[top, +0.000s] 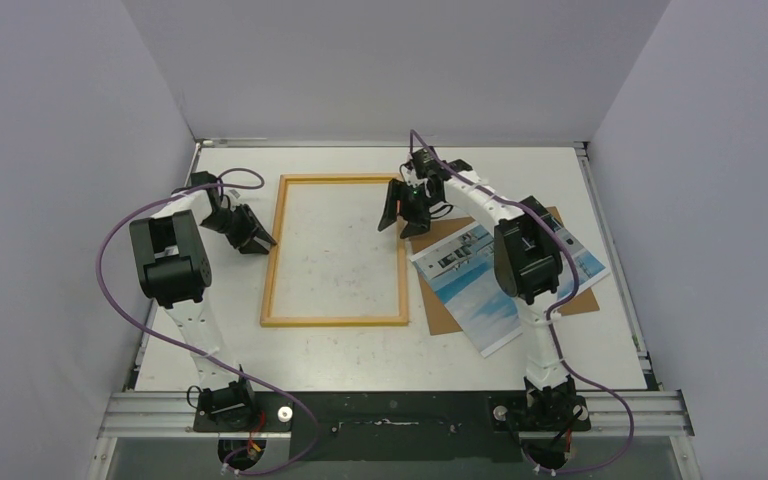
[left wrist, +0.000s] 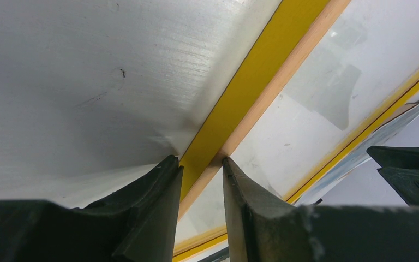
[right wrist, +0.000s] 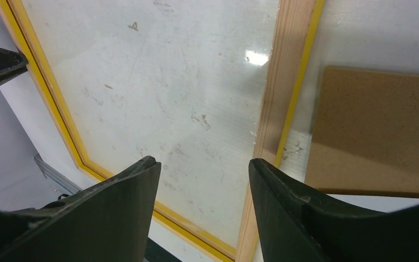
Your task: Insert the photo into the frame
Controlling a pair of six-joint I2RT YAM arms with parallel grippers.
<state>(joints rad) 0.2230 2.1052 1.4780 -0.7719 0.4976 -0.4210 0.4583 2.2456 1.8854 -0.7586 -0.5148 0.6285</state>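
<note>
The frame (top: 335,321) lies flat on the white table with its wooden back edges up. In the left wrist view its yellow and wood left rail (left wrist: 262,71) runs between my fingertips. My left gripper (top: 260,243) (left wrist: 201,161) is shut across that rail. My right gripper (top: 398,230) (right wrist: 203,164) is open and empty, hovering over the frame's right rail (right wrist: 283,82) near its far corner. The photo (top: 475,290), blue sky and a white building, lies face up right of the frame, partly under my right arm.
The brown backing board (top: 440,312) (right wrist: 376,131) lies under the photo, just right of the frame. Grey walls enclose the table on the left, back and right. My right arm stretches over the photo and board.
</note>
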